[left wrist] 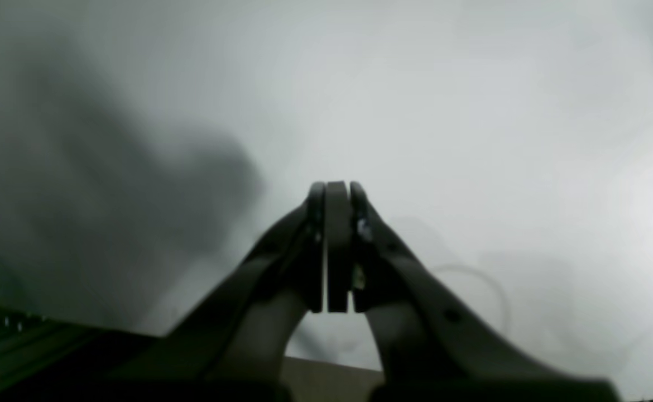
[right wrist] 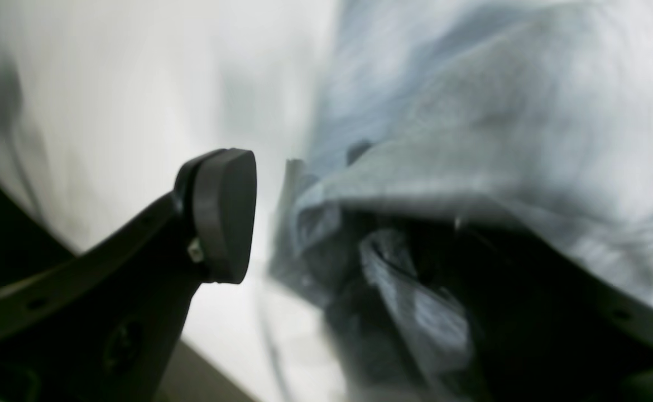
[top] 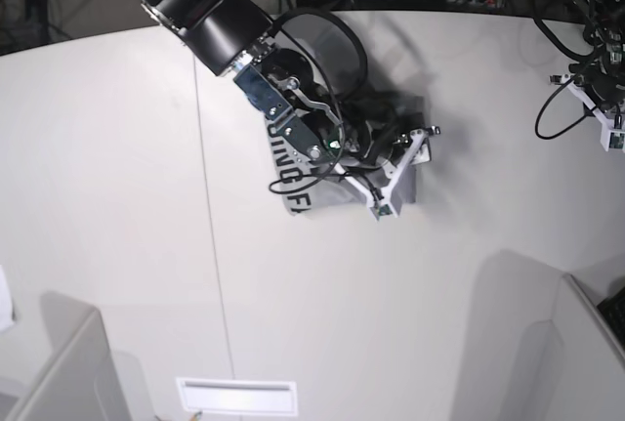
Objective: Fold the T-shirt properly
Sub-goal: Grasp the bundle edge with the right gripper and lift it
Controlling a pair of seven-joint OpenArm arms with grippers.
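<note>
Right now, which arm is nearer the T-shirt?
The right. The right gripper is over the T-shirt, jaws open with cloth between them. The left gripper is far off at the table's edge, jaws shut.

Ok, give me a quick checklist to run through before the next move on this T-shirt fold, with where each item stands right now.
1. Right gripper jaws apart: ok, one black pad stands clear of the cloth.
2. Right gripper free of the heather-grey cotton T-shirt: not ok, fabric drapes over the far finger.
3. Left gripper shut and empty: ok, pads meet with nothing between them.
4. Left arm clear of the shirt: ok, it sits at the edge of the white table, far from the garment.
5. Shirt is a neat, flat fold: cannot tell, the right arm hides most of the bundle.
6. Black lettering tucked inside: not ok, letters show along one edge.
</note>
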